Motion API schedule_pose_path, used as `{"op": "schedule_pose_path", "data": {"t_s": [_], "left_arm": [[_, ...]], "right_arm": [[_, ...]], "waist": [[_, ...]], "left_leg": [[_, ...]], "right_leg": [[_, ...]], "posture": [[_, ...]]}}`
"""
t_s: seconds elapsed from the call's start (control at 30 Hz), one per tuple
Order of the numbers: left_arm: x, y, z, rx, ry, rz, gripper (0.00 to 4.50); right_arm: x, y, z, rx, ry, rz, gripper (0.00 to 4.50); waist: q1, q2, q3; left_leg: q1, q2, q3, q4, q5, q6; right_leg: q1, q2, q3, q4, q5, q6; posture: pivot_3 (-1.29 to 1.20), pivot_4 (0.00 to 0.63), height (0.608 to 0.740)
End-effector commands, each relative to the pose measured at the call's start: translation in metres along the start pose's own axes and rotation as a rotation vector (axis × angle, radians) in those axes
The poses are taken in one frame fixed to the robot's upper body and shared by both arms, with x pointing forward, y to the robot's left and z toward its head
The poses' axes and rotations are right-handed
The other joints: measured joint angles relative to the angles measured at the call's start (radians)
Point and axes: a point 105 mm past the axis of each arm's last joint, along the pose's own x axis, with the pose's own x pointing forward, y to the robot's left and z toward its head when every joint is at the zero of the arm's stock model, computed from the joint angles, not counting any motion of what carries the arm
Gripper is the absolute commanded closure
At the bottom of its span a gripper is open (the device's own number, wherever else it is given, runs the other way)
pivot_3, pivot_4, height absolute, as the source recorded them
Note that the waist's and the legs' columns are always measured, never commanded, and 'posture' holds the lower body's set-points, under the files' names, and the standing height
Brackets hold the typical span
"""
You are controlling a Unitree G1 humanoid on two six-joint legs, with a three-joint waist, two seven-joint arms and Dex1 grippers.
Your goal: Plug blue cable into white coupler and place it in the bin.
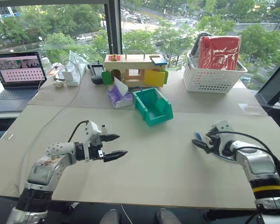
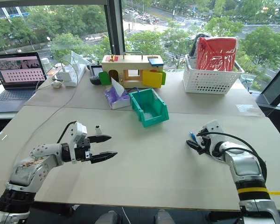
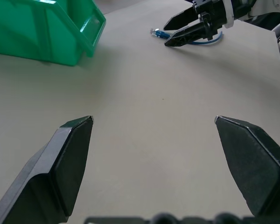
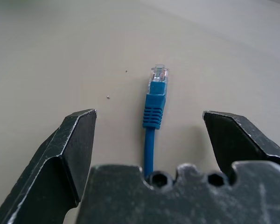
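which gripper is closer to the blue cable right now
Right. The right gripper straddles the blue cable lying on the table, fingers open either side. The left gripper hovers open far across the table.

An upper-floor office or robotics lab: a broad pale worktop (image 1: 144, 172) stands against big windows (image 1: 60, 23) overlooking treetops and streets, with an open laptop (image 1: 16, 74) at ten o'clock and a white lattice basket (image 1: 210, 77) at one o'clock.

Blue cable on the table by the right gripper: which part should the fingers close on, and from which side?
Grip the ribbed blue boot just behind the clear plug of the blue cable. It lies flat on the table, plug pointing away from the right gripper, whose open fingers already straddle it. Come down from above and behind, closing across the boot's sides, leaving the plug tip free.
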Motion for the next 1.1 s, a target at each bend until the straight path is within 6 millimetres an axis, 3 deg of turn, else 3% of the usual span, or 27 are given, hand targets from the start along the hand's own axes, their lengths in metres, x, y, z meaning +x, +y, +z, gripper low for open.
{"op": "schedule_pose_path", "data": {"t_s": [0.03,0.23,0.3,0.37,0.53,0.7,0.77,0.83,0.87,0.9,1.1], "left_arm": [[-0.003,-0.002,0.009,0.041,-0.025,0.024,0.00],[-0.002,0.008,0.008,0.060,-0.055,0.097,0.00],[-0.002,0.007,0.009,0.064,-0.059,0.088,0.00],[0.001,0.001,0.005,0.075,-0.034,0.048,0.00],[0.017,-0.013,0.004,0.101,-0.003,-0.040,0.00],[0.030,-0.013,0.005,0.137,0.017,-0.091,0.00],[0.046,-0.018,0.010,0.160,0.008,-0.148,0.00],[0.059,-0.024,0.015,0.179,-0.002,-0.194,0.00],[0.062,-0.025,0.016,0.182,-0.004,-0.206,0.00],[0.065,-0.026,0.015,0.197,0.005,-0.220,0.00],[0.079,-0.032,-0.005,0.311,0.109,-0.298,0.00]], "right_arm": [[0.004,-0.006,0.011,-0.034,-0.039,-0.007,1.65],[0.006,0.004,0.016,-0.120,-0.018,0.103,3.65],[0.002,0.032,0.026,-0.269,-0.059,0.274,4.35],[-0.003,0.071,0.027,-0.447,-0.079,0.489,4.37],[-0.004,0.133,0.025,-0.675,-0.070,0.788,4.37],[0.006,0.167,0.032,-0.783,-0.087,0.910,4.37],[0.005,0.174,0.029,-0.833,-0.055,0.969,4.37],[0.001,0.175,0.031,-0.829,-0.050,1.006,3.37],[-0.001,0.175,0.033,-0.814,-0.048,1.018,3.25],[-0.004,0.172,0.036,-0.790,-0.052,1.019,2.82],[-0.020,0.140,0.060,-0.713,-0.119,0.886,0.67]], "waist": [[0.000,0.000,0.000],[-0.001,0.000,0.000],[-0.001,0.000,0.000],[-0.003,0.000,0.000],[-0.017,0.000,0.000],[-0.017,0.000,0.000],[-0.010,0.000,0.000],[-0.002,0.000,0.000],[0.003,0.000,0.000],[0.006,0.000,0.000],[0.010,0.000,0.000]], "left_leg": [[0.000,0.000,0.000,0.000,0.000,0.000],[0.000,0.000,0.000,0.000,0.000,0.000],[0.000,0.000,0.000,0.000,0.000,0.000],[0.000,0.000,0.000,0.000,0.000,0.000],[0.000,0.000,0.000,0.000,0.000,0.000],[0.000,0.000,-0.001,0.000,0.000,-0.001],[0.001,0.000,-0.001,0.000,0.000,-0.001],[0.000,0.000,-0.001,0.001,0.000,-0.001],[0.000,0.000,-0.001,0.001,0.000,-0.001],[0.000,-0.001,-0.001,0.001,0.000,-0.001],[0.000,-0.001,-0.001,0.001,0.000,-0.001]], "right_leg": [[0.000,0.000,0.000,0.000,0.000,0.000],[0.000,0.000,0.000,0.000,0.000,0.000],[0.000,0.000,0.000,0.000,0.000,0.000],[0.000,0.000,0.000,0.000,0.000,0.000],[0.000,0.000,0.000,0.001,0.000,0.000],[0.000,0.001,-0.001,0.002,0.000,0.000],[0.000,0.001,-0.001,0.002,0.000,0.000],[0.000,0.000,-0.001,0.002,0.000,0.000],[0.000,0.000,-0.001,0.001,0.000,0.000],[0.000,0.000,-0.001,0.001,0.000,0.000],[0.000,0.000,-0.001,0.002,0.000,0.000]], "posture": [[0.00,0.150,0.719],[0.00,0.150,0.719],[0.00,0.150,0.719],[0.00,0.150,0.719],[0.00,0.150,0.719],[0.00,0.150,0.719],[0.00,0.150,0.719],[0.00,0.150,0.719],[0.00,0.150,0.719],[0.00,0.150,0.719],[0.00,0.150,0.719]]}}
